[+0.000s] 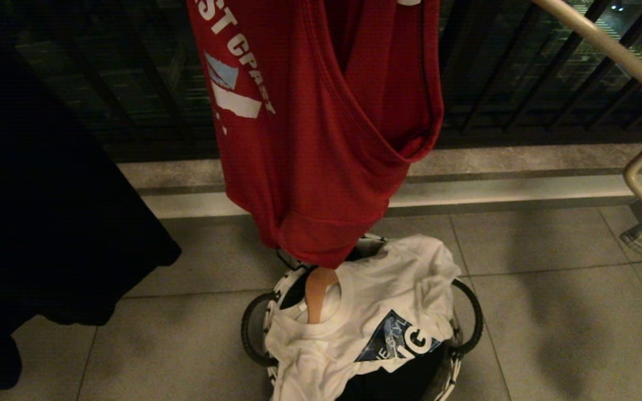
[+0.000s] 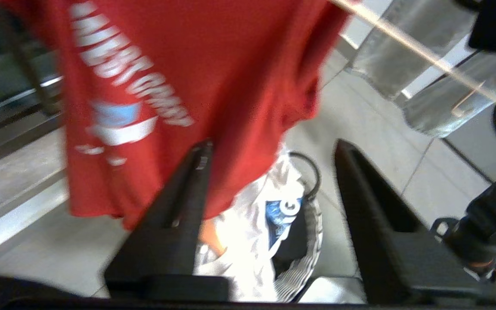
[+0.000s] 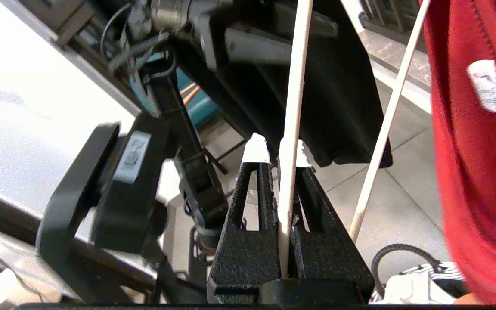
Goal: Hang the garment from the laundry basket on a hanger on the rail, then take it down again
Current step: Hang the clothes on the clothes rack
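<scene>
**A:** Status on the hang step?

**B:** You have the garment (image 1: 321, 128) out of the laundry basket (image 1: 257, 328). It hangs in the air above the basket, its lower folds just over the rim. The basket holds a white T-shirt (image 1: 377, 328) and a tan wooden hanger (image 1: 318, 298), both untouched.

**A:** Right side?

**B:** Your right gripper (image 3: 279, 150) has its fingers clamped on a rod of the hanger (image 3: 292, 129). A second cream rod of it runs just beside the red cloth. The shirt's neck label sits close to it, so I judge the hanger is at or in the collar, not seated in both shoulders that I can see.

**A:** Left?

**B:** Left gripper (image 2: 269, 148) has its fingers apart, holding nothing. It sits just by the shirt's upper part, one finger over the cloth.

**A:** On the rail yet?

**B:** Can't tell. The hook and any rail contact are out of view. A black garment (image 1: 48, 195) hangs well to the left.

**A:** Remaining?

**B:** By my read: finish dressing the hanger, hook it on the rail, then take it down.
</scene>
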You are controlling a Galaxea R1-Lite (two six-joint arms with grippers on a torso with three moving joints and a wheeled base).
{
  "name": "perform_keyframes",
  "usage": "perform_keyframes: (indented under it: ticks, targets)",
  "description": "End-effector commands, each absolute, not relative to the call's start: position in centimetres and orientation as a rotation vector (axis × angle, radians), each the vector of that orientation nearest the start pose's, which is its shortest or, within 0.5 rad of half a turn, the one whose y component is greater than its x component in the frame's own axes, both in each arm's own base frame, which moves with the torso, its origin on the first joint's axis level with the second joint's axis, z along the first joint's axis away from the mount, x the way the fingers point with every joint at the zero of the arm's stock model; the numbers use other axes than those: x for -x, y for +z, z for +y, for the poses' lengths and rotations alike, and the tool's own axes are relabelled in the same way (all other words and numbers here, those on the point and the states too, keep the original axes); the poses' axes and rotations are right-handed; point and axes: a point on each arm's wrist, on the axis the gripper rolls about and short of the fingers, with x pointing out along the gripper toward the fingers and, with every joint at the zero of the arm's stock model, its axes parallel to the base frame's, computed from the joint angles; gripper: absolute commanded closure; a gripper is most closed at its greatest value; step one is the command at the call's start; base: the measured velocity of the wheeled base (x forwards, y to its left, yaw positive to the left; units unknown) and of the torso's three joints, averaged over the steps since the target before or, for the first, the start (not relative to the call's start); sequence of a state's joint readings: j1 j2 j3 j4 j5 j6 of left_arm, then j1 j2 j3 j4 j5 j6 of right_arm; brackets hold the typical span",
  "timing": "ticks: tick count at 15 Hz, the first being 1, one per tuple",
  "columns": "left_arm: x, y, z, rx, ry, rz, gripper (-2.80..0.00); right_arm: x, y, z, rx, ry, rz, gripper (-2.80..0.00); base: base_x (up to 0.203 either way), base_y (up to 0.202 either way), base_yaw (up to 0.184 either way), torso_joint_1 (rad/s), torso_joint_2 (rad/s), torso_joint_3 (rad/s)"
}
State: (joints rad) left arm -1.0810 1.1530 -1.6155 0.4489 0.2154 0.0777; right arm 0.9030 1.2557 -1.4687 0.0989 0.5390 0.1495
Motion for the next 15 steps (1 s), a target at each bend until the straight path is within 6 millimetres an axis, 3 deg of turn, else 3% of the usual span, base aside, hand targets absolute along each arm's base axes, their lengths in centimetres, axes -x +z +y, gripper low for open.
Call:
perform_keyframes:
  ticks: [1,8,15]
  targets:
    - [-6.6,41.3,-11.5,-0.087,-0.874,0.008,-2.80,-9.5,40.9,13.9,-0.165,1.441,0.003,0.00,0.000,0.000,0.000,0.000,0.00,0.000]
    - [-9.6,40.0,-16.8,-0.096,-0.772,-0.045,-2.80,-9.3,41.3,13.7,-0.177,1.441,-0.004,0.00,0.000,0.000,0.000,0.000,0.00,0.000]
    - [-10.3,40.9,-17.5,-0.170,-0.643,-0.182,-2.80,-9.2,41.3,13.6,-0.181,1.441,-0.003,0.00,0.000,0.000,0.000,0.000,0.00,0.000]
